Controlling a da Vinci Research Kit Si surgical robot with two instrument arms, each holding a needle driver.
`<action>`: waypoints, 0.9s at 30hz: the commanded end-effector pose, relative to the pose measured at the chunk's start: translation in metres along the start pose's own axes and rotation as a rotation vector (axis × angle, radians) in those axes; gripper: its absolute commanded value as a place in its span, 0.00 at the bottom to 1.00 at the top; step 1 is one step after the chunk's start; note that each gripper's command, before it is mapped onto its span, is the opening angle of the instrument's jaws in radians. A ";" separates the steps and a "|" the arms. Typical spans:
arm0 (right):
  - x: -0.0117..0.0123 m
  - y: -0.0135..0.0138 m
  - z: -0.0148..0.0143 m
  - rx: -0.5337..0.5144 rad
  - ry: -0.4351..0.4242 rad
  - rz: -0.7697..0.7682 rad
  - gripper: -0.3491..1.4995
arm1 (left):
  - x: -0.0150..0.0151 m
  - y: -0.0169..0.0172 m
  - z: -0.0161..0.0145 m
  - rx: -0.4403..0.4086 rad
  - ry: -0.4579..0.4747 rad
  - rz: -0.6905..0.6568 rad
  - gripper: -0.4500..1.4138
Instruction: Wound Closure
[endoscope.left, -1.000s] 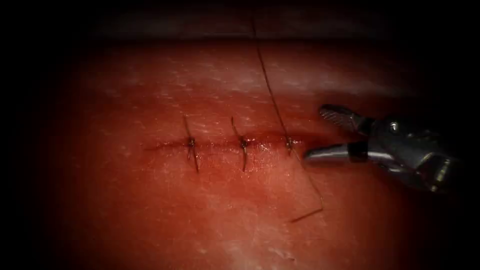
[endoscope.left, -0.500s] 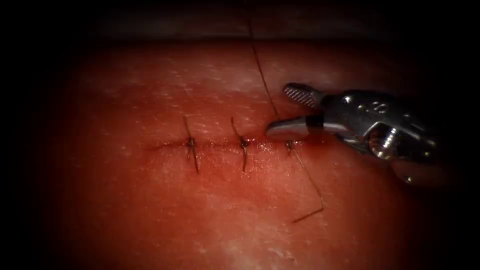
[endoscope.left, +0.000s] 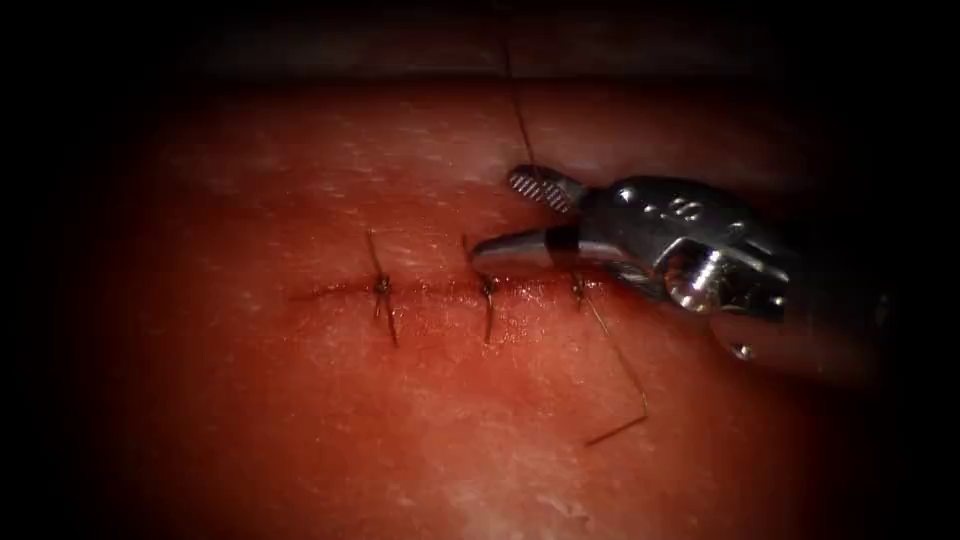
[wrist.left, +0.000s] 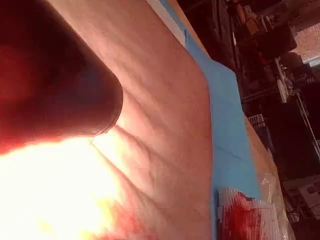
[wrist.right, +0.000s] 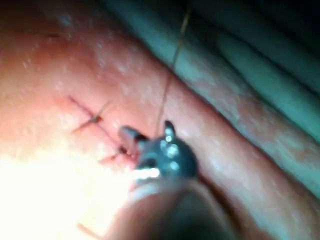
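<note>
The tissue (endoscope.left: 300, 420) has a cut (endoscope.left: 430, 290) running left to right, crossed by three knotted stitches (endoscope.left: 382, 287) (endoscope.left: 487, 288) (endoscope.left: 577, 290). A long thread (endoscope.left: 518, 115) rises from the right-hand knot toward the far edge. A short tail (endoscope.left: 625, 370) trails from the same knot toward the near side. My right tool (endoscope.left: 505, 215) comes in from the right, just above the cut. Its jaws stand open astride the long thread and hold nothing. In the right wrist view the same tool (wrist.right: 147, 131) sits beside the thread (wrist.right: 170, 75). The left arm's dark shaft (wrist.left: 50, 75) hangs over pale tissue.
A blue drape (wrist.left: 225, 125) lies along the tissue's edge in the left wrist view, with a red-stained pad (wrist.left: 245, 215) on it. Red fluid wets the cut line around the knots. The tissue's far edge (endoscope.left: 400, 75) runs across behind the long thread.
My right tool has moved left and away from me, from the cut's right end to the long thread above the right-hand stitch. Its jaws have stayed open.
</note>
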 end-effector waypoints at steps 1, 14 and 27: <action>-0.0001 -0.0001 0.0012 0.002 0.004 -0.004 0.85 | 0.0008 -0.0005 0.0003 0.003 0.005 0.005 0.05; -0.0007 -0.0002 0.0028 0.010 0.010 -0.008 0.81 | 0.0008 -0.0003 0.0001 0.002 0.011 0.003 0.05; -0.0011 -0.0005 0.0030 0.082 -0.006 -0.041 0.00 | 0.0004 0.0000 -0.0004 -0.002 0.017 0.007 0.05</action>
